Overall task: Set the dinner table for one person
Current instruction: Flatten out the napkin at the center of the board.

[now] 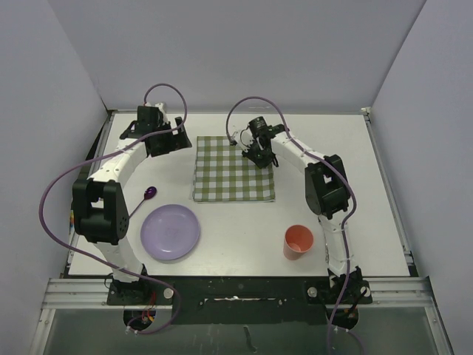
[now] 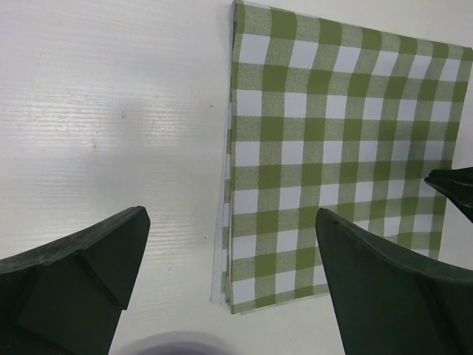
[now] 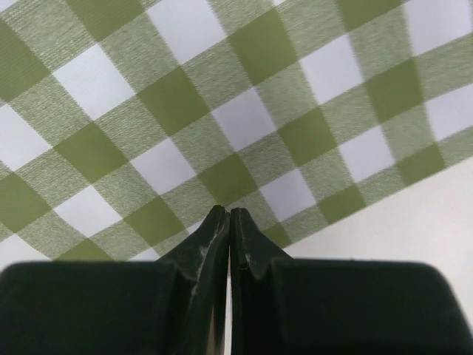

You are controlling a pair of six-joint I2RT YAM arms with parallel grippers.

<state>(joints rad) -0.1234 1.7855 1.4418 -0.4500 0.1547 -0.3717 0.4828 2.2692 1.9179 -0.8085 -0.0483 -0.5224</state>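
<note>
The dinner table (image 1: pixel 355 170) is the big white tabletop. A folded green-and-white checked cloth (image 1: pixel 233 168) lies flat at its middle back. A purple plate (image 1: pixel 171 231), a purple spoon (image 1: pixel 148 194) and an orange cup (image 1: pixel 298 241) lie nearer the front. My left gripper (image 1: pixel 168 140) is open and empty, just left of the cloth; in the left wrist view (image 2: pixel 230 216) the cloth's left edge (image 2: pixel 229 185) shows between its fingers. My right gripper (image 1: pixel 259 154) is nearly shut with its tips at the cloth's far right part (image 3: pixel 229 211).
The spoon lies left of the cloth, just behind the plate. The cup stands upright at the front right, beside the right arm. Grey walls close in the table on three sides. The right gripper's tip shows at the right edge of the left wrist view (image 2: pixel 454 185).
</note>
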